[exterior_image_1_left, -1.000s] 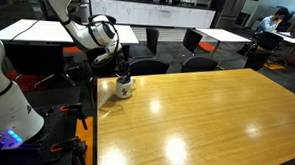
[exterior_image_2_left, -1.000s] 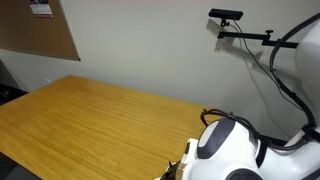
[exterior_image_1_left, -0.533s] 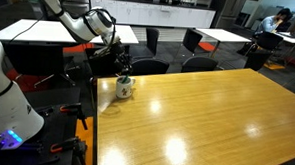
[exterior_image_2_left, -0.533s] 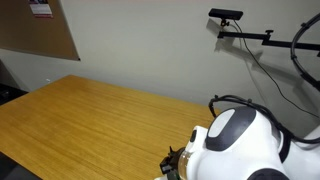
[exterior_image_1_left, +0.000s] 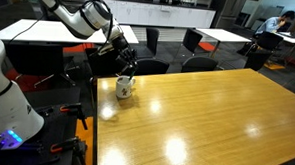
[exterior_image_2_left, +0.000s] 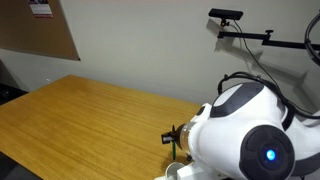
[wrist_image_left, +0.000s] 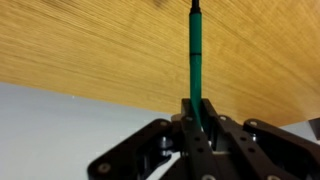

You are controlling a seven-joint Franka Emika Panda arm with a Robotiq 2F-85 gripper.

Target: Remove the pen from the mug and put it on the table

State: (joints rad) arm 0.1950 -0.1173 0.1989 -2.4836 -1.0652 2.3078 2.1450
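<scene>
In the wrist view my gripper (wrist_image_left: 197, 105) is shut on the green pen (wrist_image_left: 195, 55), which sticks straight out from the jaws over the wooden table (wrist_image_left: 90, 50). In an exterior view the gripper (exterior_image_1_left: 129, 65) hangs just above the whitish-grey mug (exterior_image_1_left: 123, 86), which stands near a corner of the honey-brown table (exterior_image_1_left: 206, 115). The pen can just be made out there. In the exterior view beside the arm, the gripper tip (exterior_image_2_left: 170, 140) shows in the lower middle, and the mug is partly in view below it.
White-topped tables (exterior_image_1_left: 35, 30) and dark chairs (exterior_image_1_left: 199, 40) stand behind the wooden table. A large white robot body (exterior_image_1_left: 7, 96) is close to the table's corner. A camera on a boom (exterior_image_2_left: 228, 16) sits by the wall.
The arm has lifted and shifted a little sideways; the gripper now sits higher above the mug than before, with the pen in its jaws.
</scene>
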